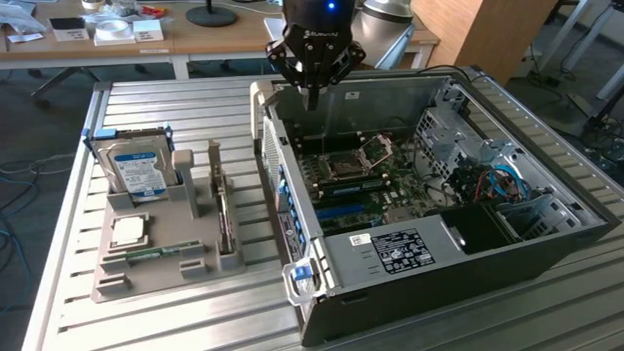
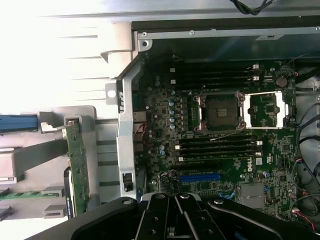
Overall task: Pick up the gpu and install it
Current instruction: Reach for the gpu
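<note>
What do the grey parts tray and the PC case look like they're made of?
The parts tray looks like matte grey plastic, possibly printed: one dull, even colour and blocky formed slots. The PC case looks like sheet metal: bare silvery panels with punched holes inside, and a black coated finish outside.

The pincer [image 1: 312,102] is black. The hard drive [image 1: 137,170] bears a blue-and-white label. The tray [image 1: 156,274] is grey, the circuit board [image 1: 390,179] green with a blue slot [image 2: 200,177], the table [image 1: 166,110] ribbed silver.
</note>
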Robot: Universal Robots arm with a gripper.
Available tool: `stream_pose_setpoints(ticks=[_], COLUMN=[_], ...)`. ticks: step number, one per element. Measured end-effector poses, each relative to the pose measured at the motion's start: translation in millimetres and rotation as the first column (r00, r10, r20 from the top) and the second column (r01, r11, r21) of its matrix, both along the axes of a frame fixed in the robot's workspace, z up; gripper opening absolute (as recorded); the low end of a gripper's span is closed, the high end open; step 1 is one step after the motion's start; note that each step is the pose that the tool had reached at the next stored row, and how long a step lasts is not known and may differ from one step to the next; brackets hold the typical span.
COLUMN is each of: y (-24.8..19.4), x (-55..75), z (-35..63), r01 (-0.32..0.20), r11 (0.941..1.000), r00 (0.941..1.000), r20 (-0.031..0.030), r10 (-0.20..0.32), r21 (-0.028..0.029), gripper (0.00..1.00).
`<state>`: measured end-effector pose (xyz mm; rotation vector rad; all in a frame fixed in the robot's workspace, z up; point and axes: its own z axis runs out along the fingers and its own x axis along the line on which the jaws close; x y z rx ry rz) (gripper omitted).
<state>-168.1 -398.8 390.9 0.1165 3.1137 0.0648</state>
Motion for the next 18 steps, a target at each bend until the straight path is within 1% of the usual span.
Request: stream_pose_setpoints(ticks=[18], y=[0.0], x=[-16.2], z=[-0.5], r01=[0.0], r11=[1.0], r00=[1.0], r20=[0.0], r10=[0.0], r21=[0.0001], gripper=[0.11])
